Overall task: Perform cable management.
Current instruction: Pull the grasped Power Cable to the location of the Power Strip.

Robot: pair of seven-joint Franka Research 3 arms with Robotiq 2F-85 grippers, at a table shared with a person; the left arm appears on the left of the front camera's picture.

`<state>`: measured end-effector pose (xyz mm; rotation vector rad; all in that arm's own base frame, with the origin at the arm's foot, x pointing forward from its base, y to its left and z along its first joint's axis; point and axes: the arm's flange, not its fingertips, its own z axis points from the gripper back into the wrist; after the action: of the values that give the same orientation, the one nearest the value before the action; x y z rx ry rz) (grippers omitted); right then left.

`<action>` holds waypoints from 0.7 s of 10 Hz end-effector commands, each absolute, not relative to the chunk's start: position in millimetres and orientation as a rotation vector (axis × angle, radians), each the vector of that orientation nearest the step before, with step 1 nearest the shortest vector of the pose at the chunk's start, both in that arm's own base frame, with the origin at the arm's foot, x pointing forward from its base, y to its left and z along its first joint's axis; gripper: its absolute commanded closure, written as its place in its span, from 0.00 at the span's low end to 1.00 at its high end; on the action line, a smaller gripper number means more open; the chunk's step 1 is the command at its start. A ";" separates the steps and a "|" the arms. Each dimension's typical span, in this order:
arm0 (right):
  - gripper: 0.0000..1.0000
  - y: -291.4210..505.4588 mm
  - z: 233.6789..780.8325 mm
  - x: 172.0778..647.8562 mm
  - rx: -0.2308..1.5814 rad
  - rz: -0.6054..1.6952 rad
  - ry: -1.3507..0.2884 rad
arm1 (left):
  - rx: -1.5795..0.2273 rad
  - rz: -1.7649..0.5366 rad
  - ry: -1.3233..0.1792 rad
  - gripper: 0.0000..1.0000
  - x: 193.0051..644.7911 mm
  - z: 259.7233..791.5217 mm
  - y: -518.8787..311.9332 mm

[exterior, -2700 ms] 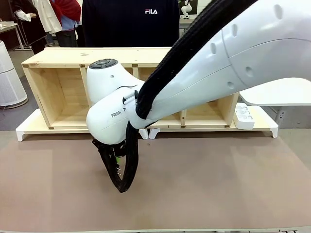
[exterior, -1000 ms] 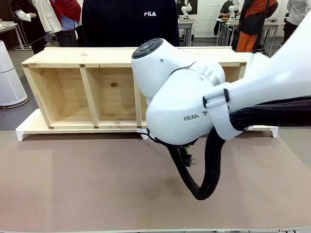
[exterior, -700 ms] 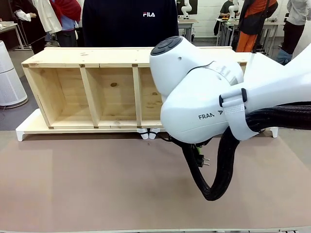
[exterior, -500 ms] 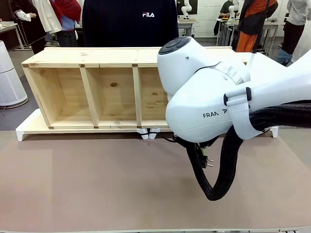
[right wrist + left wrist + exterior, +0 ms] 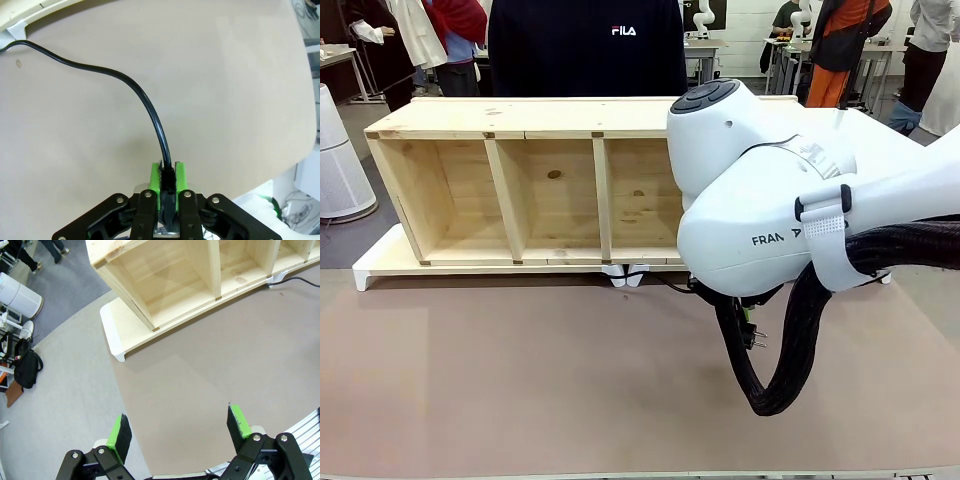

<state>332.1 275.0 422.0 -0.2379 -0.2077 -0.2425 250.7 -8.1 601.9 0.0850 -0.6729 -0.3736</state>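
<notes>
My right gripper (image 5: 168,181) is shut on the small black plug end of the cable (image 5: 146,102). From there the thin black cord curves away over the brown mat toward the white base edge (image 5: 20,16) at the upper left. In the front view the same gripper (image 5: 747,318) hangs under the big white right arm, well above the mat right of centre. The plug's prongs (image 5: 755,340) stick out below it. A short run of cable (image 5: 667,284) leads left to the foot of the shelf. My left gripper (image 5: 179,427) is open over the mat's near left corner, nothing between its green pads (image 5: 120,432).
A long wooden shelf box (image 5: 510,180) with several open compartments lies on white bases (image 5: 380,268) along the far side. A person in a dark sweater (image 5: 585,45) stands behind it. The thick braided arm hose (image 5: 790,350) loops down near the right gripper. A white air purifier (image 5: 335,160) stands far left.
The right arm has swung from the left of the table to right of centre, carrying the plug and trailing the cable. Over the last second it drifted further right.
</notes>
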 end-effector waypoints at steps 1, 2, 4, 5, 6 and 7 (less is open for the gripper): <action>0.85 276.2 422.9 332.6 -0.243 -0.237 -0.205 | 0.083 -0.372 -0.674 0.00 250.6 602.0 -7.2; 0.85 276.2 422.9 332.6 -0.243 -0.237 -0.205 | 0.083 -0.372 -0.674 0.00 250.6 602.0 -7.2; 0.85 276.2 422.9 332.6 -0.243 -0.237 -0.205 | 0.083 -0.372 -0.674 0.00 250.6 602.0 -7.2; 0.85 276.2 422.9 332.6 -0.243 -0.237 -0.205 | 0.083 -0.372 -0.674 0.00 250.6 602.0 -7.2; 0.85 276.2 422.9 332.6 -0.243 -0.237 -0.205 | 0.083 -0.372 -0.674 0.00 250.6 602.0 -7.2; 0.85 276.2 422.9 332.6 -0.243 -0.237 -0.205 | 0.083 -0.372 -0.674 0.00 250.6 602.0 -7.2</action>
<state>331.0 276.5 421.1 -0.2426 -0.2102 -0.2389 250.7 -8.1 601.9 0.0850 -0.6729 -0.3736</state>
